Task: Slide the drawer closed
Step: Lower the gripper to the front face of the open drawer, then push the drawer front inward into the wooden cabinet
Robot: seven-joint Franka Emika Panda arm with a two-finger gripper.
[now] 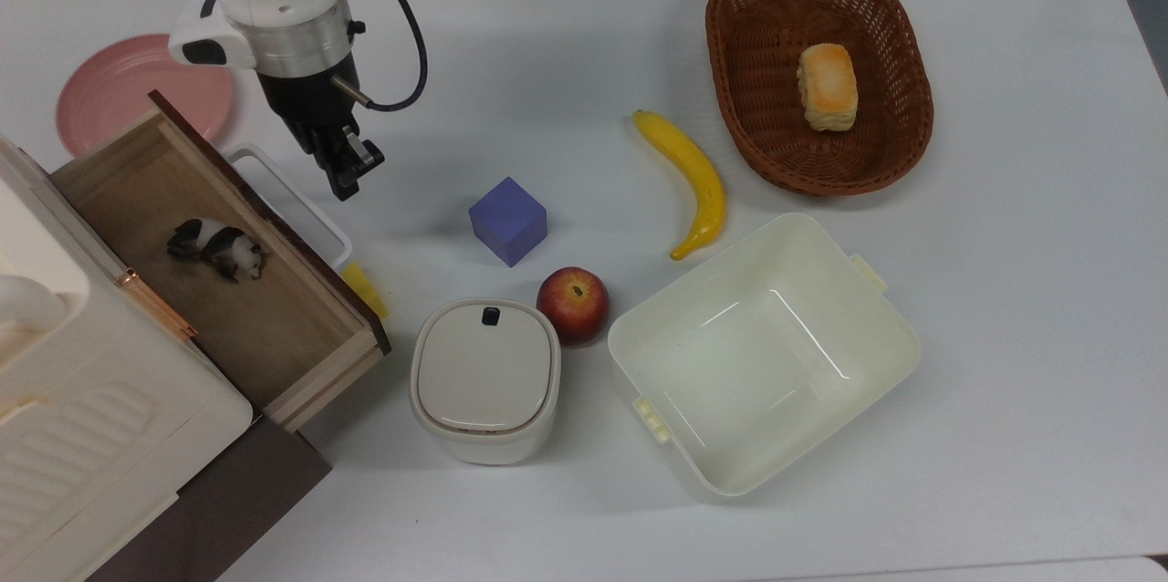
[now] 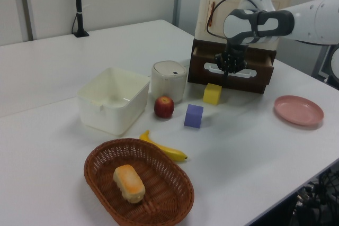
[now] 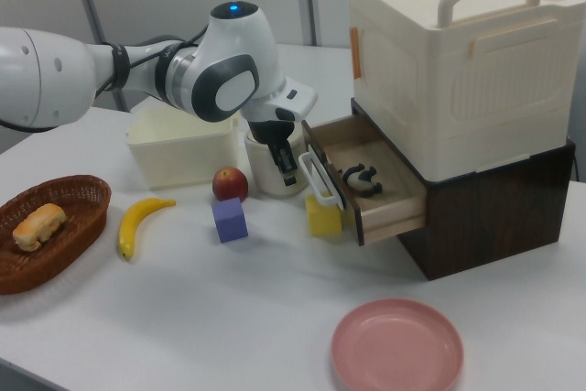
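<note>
The drawer (image 1: 283, 322) stands pulled out of the dark cabinet at the top view's left, and a small panda toy (image 1: 215, 249) lies on its wooden floor. Its dark brown front panel (image 1: 274, 219) carries a white loop handle (image 1: 297, 199). My gripper (image 1: 344, 185) hangs just to the top view's right of that handle, close to it, fingers shut with nothing held. In the left view the gripper (image 2: 228, 72) overlaps the handle on the drawer front (image 2: 254, 80). In the right view the gripper (image 3: 291, 176) is just left of the handle (image 3: 322, 180).
A yellow block (image 1: 365, 288) lies against the drawer front. Nearby are a purple cube (image 1: 508, 220), an apple (image 1: 572, 304), a white lidded container (image 1: 484, 379), a cream tub (image 1: 876, 327), a banana (image 1: 693, 181), a basket (image 1: 730, 108) with bread (image 1: 828, 87), and a pink plate (image 1: 109, 89).
</note>
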